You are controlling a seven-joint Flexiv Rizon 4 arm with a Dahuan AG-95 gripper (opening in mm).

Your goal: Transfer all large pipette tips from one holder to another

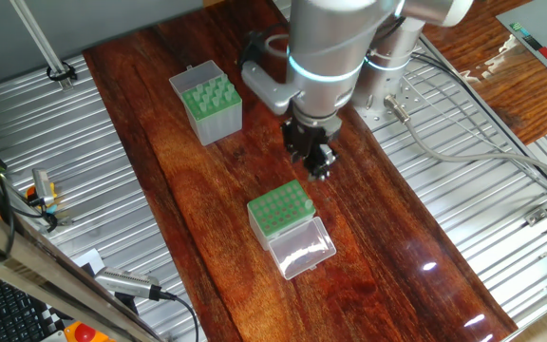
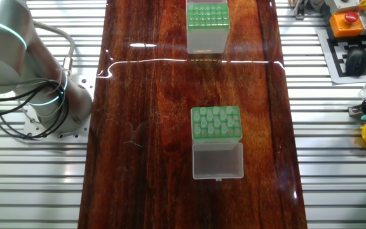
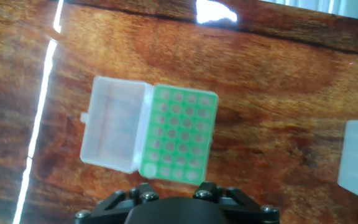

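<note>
Hand: we see it hanging over the desk, between the two boxes; its fingers stand about half open.
Taller holder: stands upright, well apart from the other, with large pipette tips sticking up from its green plate.
Shorter holder: below the hand, clear lid folded flat open.

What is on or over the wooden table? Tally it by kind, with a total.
Green-topped tip holders: 2, the taller holder and the shorter holder
Clear hinged lids: 2, one on each holder, both open
Grippers: 1, the gripper
Total: 5
Pipette tips: too small to count
</note>
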